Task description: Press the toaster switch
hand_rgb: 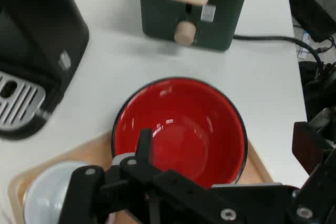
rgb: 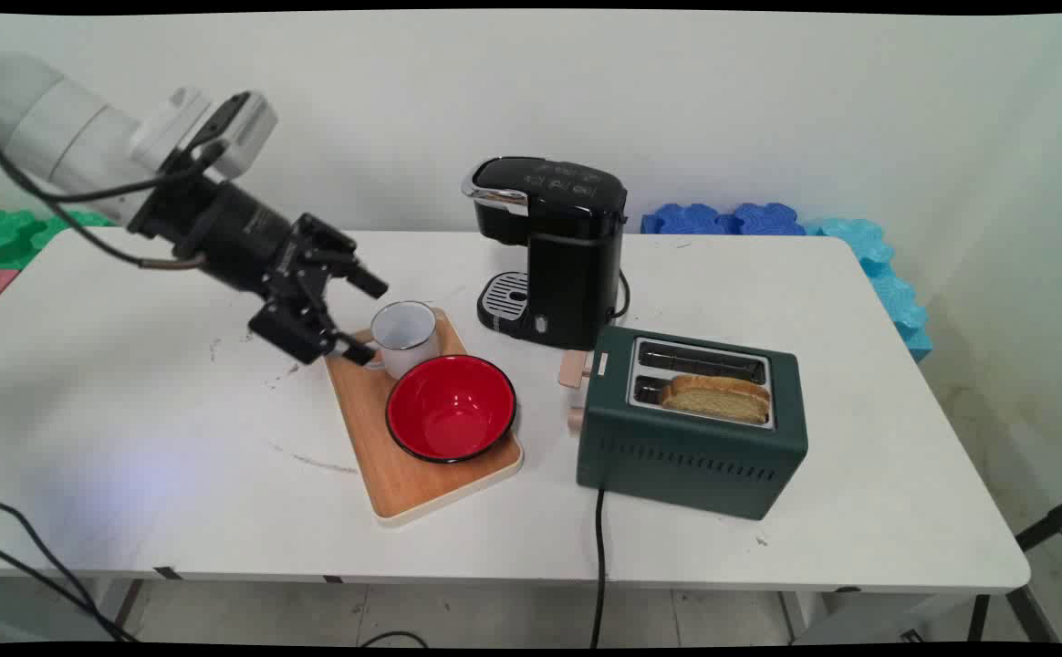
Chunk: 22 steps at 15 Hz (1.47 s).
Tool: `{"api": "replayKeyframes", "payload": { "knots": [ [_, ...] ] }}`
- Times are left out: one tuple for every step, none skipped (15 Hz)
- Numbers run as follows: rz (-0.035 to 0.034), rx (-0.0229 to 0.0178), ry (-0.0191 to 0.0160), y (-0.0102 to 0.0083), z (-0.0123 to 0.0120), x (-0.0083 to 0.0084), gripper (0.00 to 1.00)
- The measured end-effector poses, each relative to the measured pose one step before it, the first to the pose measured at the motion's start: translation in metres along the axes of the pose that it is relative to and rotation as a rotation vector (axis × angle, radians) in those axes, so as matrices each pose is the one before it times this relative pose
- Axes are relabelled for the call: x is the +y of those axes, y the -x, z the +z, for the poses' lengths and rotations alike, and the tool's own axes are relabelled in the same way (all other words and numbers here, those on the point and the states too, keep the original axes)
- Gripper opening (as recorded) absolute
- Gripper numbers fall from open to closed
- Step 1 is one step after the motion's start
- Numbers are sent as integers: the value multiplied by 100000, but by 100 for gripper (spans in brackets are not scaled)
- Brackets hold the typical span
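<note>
My gripper (rgb: 374,323) is open, low over the left end of a wooden board (rgb: 376,461), right beside a white mug (rgb: 404,334). One fingertip is above the mug's left rim, and the other is by the mug's handle side. In the hand view the gripper (hand_rgb: 226,148) looks over a red bowl (hand_rgb: 181,129), with the mug (hand_rgb: 46,195) at the lower left, outside the left finger (hand_rgb: 143,145). The red bowl (rgb: 451,406) sits on the board just in front of the mug. Nothing is held between the fingers.
A black coffee machine (rgb: 554,246) stands behind the board. A green toaster (rgb: 691,429) with a slice of bread (rgb: 715,398) in its near slot stands to the right, its cord (rgb: 599,566) running off the front edge. Foam blocks (rgb: 723,219) line the back.
</note>
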Motion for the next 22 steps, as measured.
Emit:
{"api": "replayKeyframes", "payload": {
  "knots": [
    [1151,700,30,-1139,176,-64,100],
    [1289,734,-31,-1207,202,-71,100],
    [1191,641,-75,-1079,203,-79,100],
    [827,511,-65,-713,153,-66,100],
    [1356,677,-60,-1057,259,-88,100],
    [1061,499,10,-696,221,-75,100],
    [1315,529,73,-813,305,-89,100],
    [1429,469,-21,-751,317,-105,100],
    [1490,362,13,-702,360,-129,100],
    [1633,274,1,-653,389,-137,100],
    [1967,188,0,-694,488,-187,100],
    [2248,75,-42,-737,645,-248,100],
    [1971,-48,-115,-607,623,-251,100],
    [1272,-92,-56,-394,462,-187,100],
    [1142,-134,-45,-348,467,-192,0],
    [997,-217,-56,-290,451,-170,0],
    [629,-187,-21,-247,431,-159,0],
    [421,-273,91,-229,452,-131,0],
    [308,-423,132,-174,441,-124,0],
    [255,-570,184,-136,438,-103,0],
    [146,-647,199,-104,420,-89,0],
    [83,-732,262,-78,412,-64,0]
  ]
}}
